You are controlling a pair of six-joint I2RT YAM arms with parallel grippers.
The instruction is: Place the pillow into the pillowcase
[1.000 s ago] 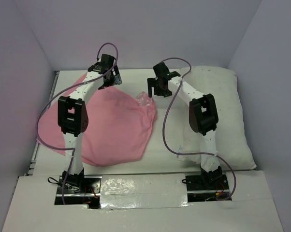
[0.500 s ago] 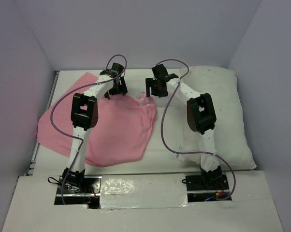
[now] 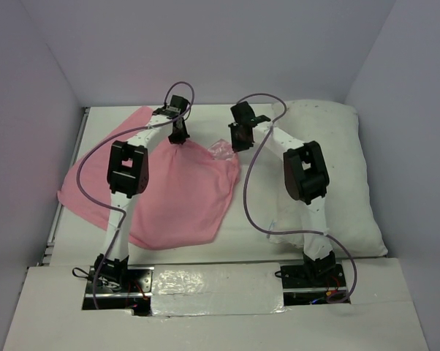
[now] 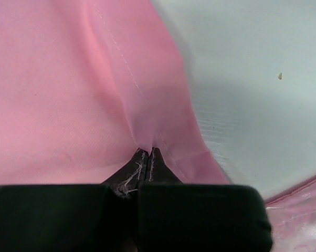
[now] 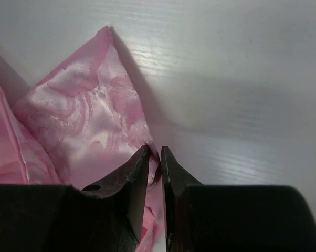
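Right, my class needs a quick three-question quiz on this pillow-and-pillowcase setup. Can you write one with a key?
1. Where is the pillow relative to the pillowcase? A inside it; B beside it, on the right; C underneath it.
2. True or false: the left tool is shut on the pillowcase's pink fabric.
3. Fill in: the satin corner at the right tool shows a woven ___ pattern.
Key: 1 B; 2 true; 3 paisley.
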